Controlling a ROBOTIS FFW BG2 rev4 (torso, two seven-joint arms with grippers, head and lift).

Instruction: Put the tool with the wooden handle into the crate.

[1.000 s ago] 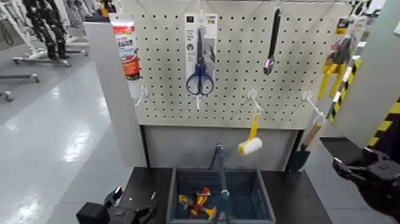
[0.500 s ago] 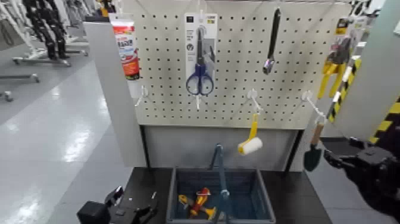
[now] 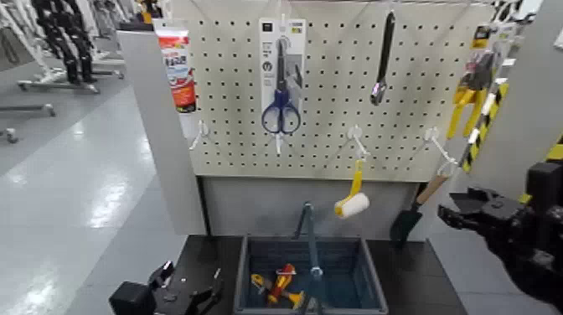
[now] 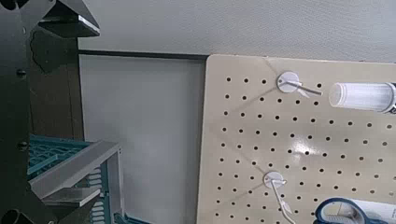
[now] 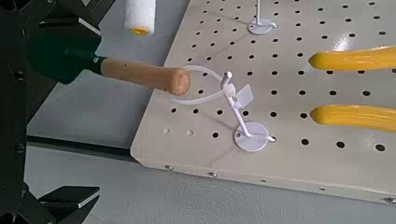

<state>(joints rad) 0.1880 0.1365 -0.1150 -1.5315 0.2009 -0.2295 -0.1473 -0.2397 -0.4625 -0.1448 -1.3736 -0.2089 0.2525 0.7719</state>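
Wooden-handled trowel (image 3: 418, 207) hangs from its peg; the open right gripper (image 3: 457, 215) is beside it, the open left gripper (image 3: 191, 289) beside the crate (image 3: 245, 276).

The pointed metal trowel blade (image 5: 63, 54) is dark green, its wooden handle (image 5: 140, 75) pale tan, the rectangular plastic crate (image 3: 251, 272) blue-grey.

Beside the crate (image 3: 375, 276), the left gripper (image 3: 186, 293) runs off the bottom edge! Crate's near side, cut off too! Above it, faraway gear (image 3: 63, 42) is blurred, and the tube's label print (image 3: 177, 60) is too small to read!
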